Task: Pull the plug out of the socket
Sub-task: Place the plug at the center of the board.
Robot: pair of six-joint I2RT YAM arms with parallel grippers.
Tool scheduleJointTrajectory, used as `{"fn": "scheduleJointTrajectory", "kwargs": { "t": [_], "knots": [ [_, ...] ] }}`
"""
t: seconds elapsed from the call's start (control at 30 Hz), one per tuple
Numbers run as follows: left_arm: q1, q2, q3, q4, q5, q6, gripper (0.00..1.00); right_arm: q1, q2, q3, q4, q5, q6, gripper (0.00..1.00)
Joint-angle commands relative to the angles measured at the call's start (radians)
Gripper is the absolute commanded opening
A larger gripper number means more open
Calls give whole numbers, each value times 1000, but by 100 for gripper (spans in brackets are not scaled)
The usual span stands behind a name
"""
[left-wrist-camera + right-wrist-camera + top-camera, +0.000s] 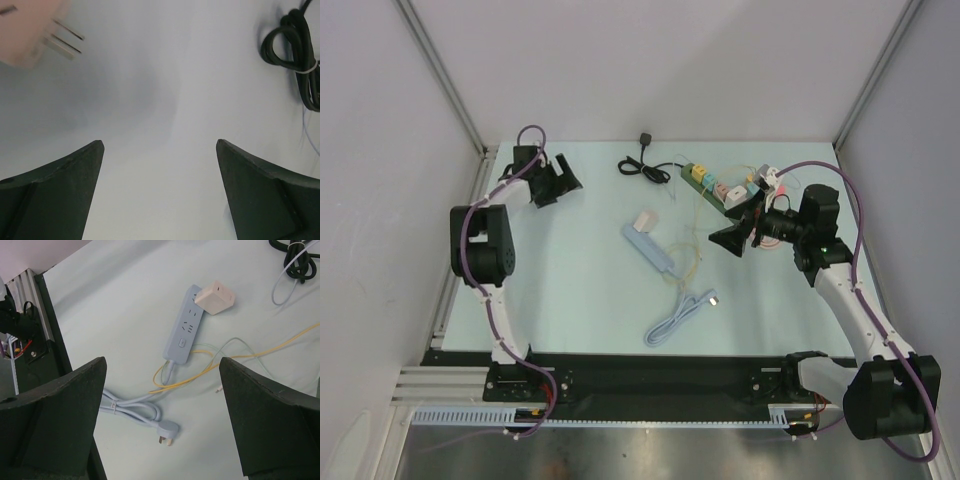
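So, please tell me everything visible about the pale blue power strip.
The power strip is a long, slim bar of pale blue plastic, lying flat on the table. Its top shows socket holes and one switch button. A matching blue cable leaves one end, coils, and ends in a free plug. A pinkish adapter sits at the other end; whether it is inserted is unclear.

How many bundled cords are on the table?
2: a black coiled cord at the far edge, and a light blue power-strip cord near the front centre. The right arm may hide others.
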Motion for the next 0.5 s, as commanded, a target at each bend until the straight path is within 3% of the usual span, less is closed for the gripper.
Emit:
{"fn": "scheduleJointTrajectory", "kwargs": {
  "t": [0.0, 0.3, 0.47],
  "knots": [
    [-60, -120, -75, 149, 48, -24, 99, -2, -27, 9, 17, -18, -22, 100],
    [-190, -249, -252, 291, 49, 97, 100, -4, -33, 7, 14, -21, -28, 100],
    [-253, -292, -283, 268, 51, 223, 99, -4, -33, 7, 14, -23, -30, 100]
  ]
}}
